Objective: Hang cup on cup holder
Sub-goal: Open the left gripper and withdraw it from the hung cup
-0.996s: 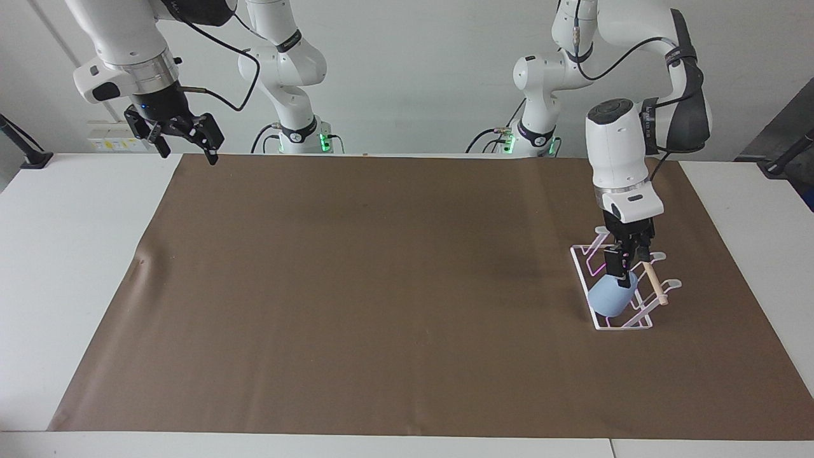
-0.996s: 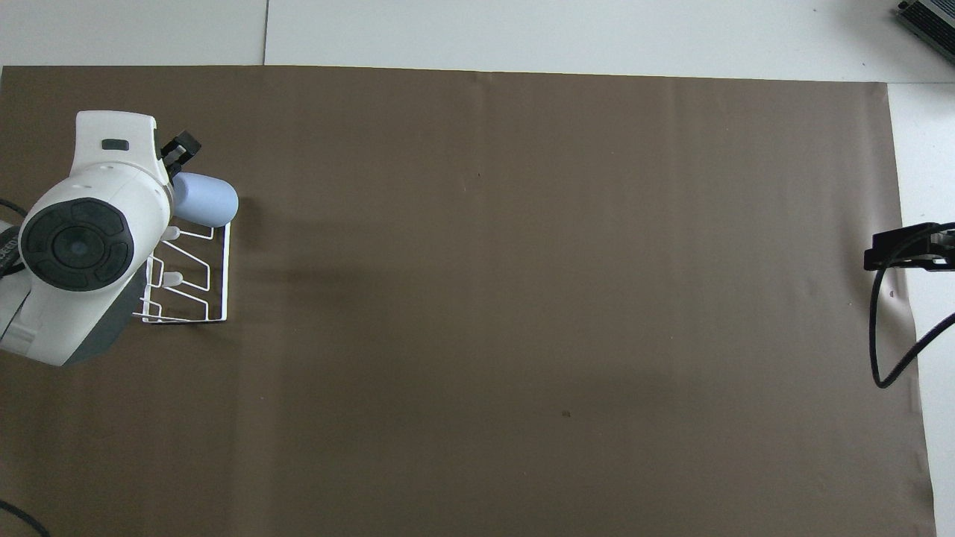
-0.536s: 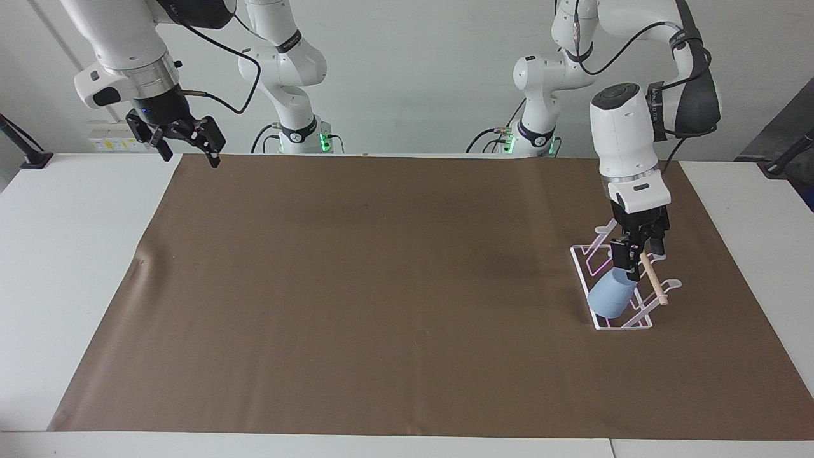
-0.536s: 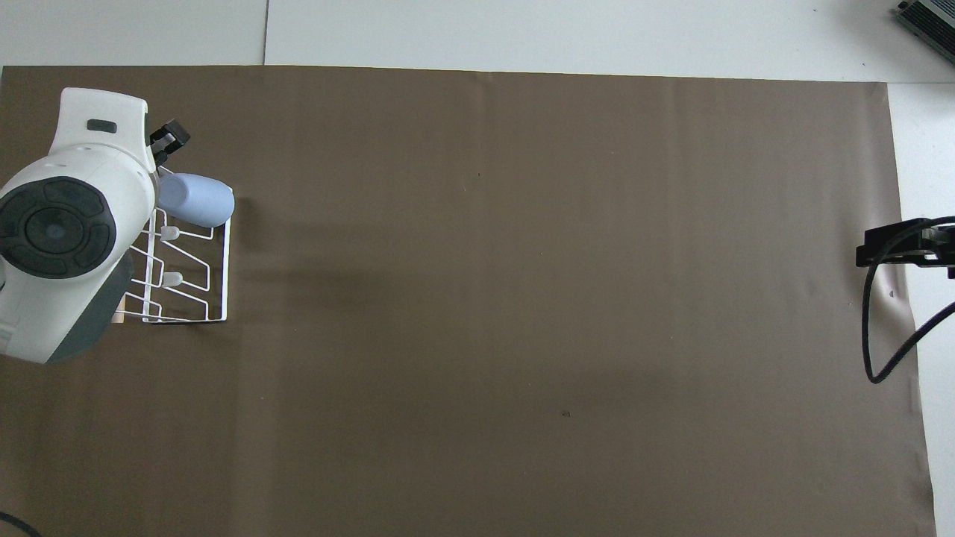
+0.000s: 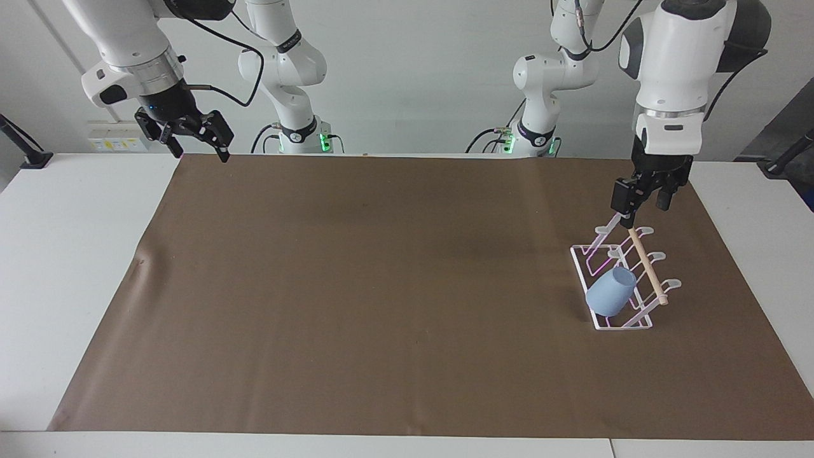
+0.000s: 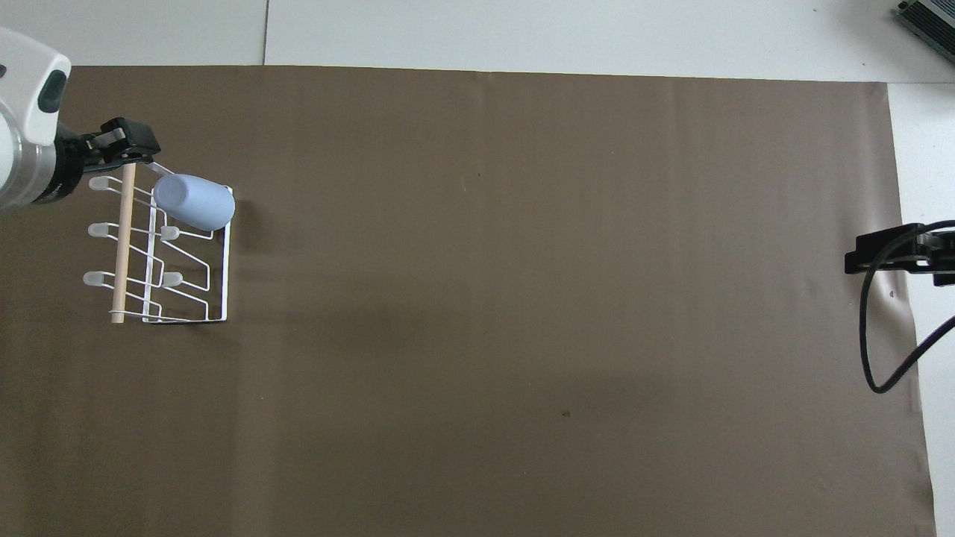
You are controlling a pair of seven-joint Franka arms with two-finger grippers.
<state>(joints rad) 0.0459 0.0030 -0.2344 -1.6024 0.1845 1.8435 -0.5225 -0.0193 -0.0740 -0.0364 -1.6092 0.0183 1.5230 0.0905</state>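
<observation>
The light-blue cup [image 5: 610,291] [image 6: 194,201] rests tilted on a slanted loop of the white wire cup holder [image 5: 636,313] [image 6: 216,294], at the holder's end farther from the robots. The holder stands toward the left arm's end of the table, with its wooden dowel [image 5: 647,267] [image 6: 121,246] along the top. My left gripper [image 5: 642,208] [image 6: 119,142] hangs above the holder, open and holding nothing, clear of the cup. My right gripper [image 5: 198,145] [image 6: 891,255] waits open and raised over the table edge at the right arm's end.
A brown mat [image 5: 381,286] covers most of the white table [image 5: 70,254]. A black cable [image 6: 877,343] droops from the right gripper over the mat's edge.
My left gripper has risen away from the holder. The cup stays on its loop. The right gripper has shifted slightly.
</observation>
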